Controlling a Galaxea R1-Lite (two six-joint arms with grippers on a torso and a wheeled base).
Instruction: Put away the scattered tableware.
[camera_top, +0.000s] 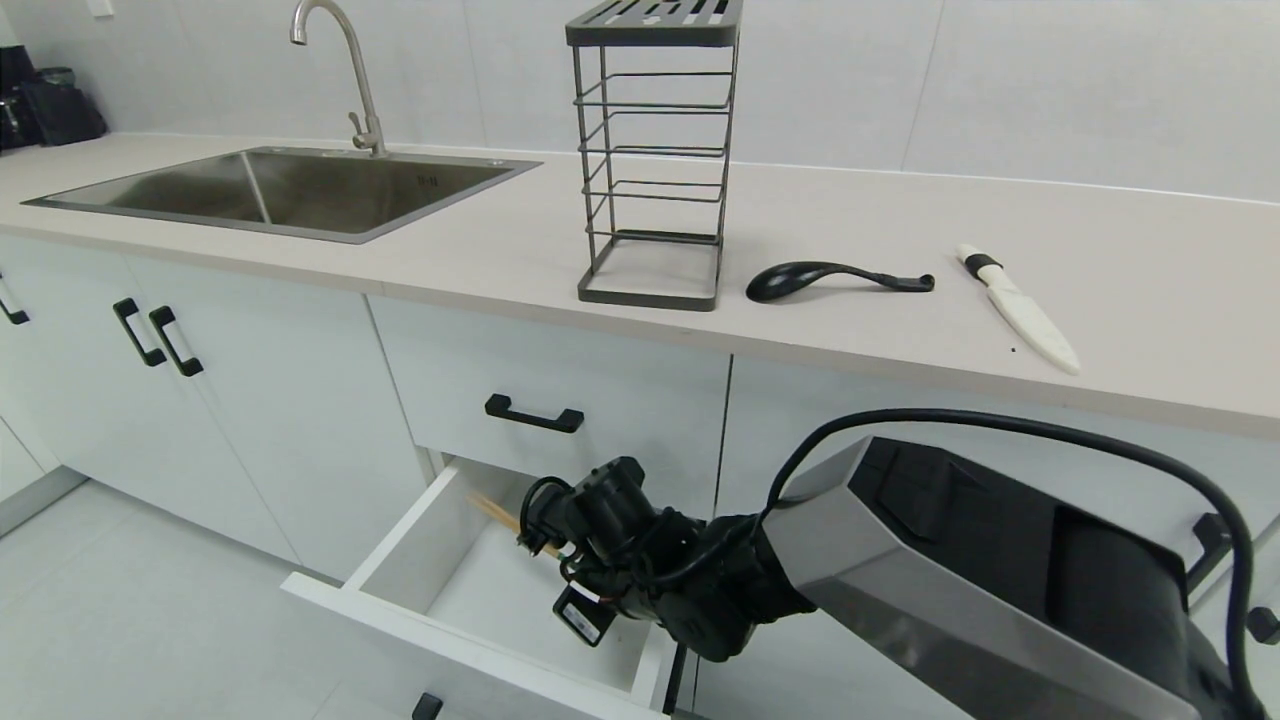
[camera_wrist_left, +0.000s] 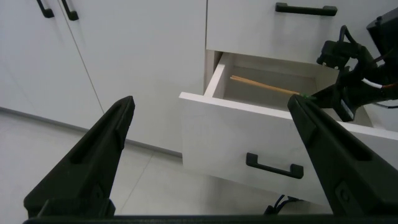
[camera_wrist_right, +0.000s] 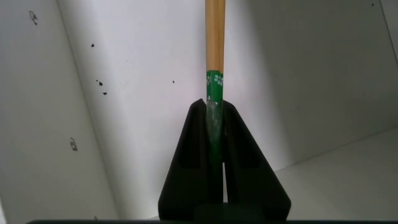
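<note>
Right fingers (camera_wrist_right: 193, 163) pinching chopsticks (camera_wrist_right: 215, 37), tips inside drawer (camera_top: 400, 535)

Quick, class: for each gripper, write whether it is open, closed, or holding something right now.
Left gripper: open, empty.
Right gripper: closed on a green-ended chopstick.

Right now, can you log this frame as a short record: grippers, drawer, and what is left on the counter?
right gripper: shut on chopsticks, over the drawer
left gripper: open, empty, in front of the cabinets
drawer: open
counter: black spoon, white knife, wire rack
not yet put away: spoon, knife
</note>
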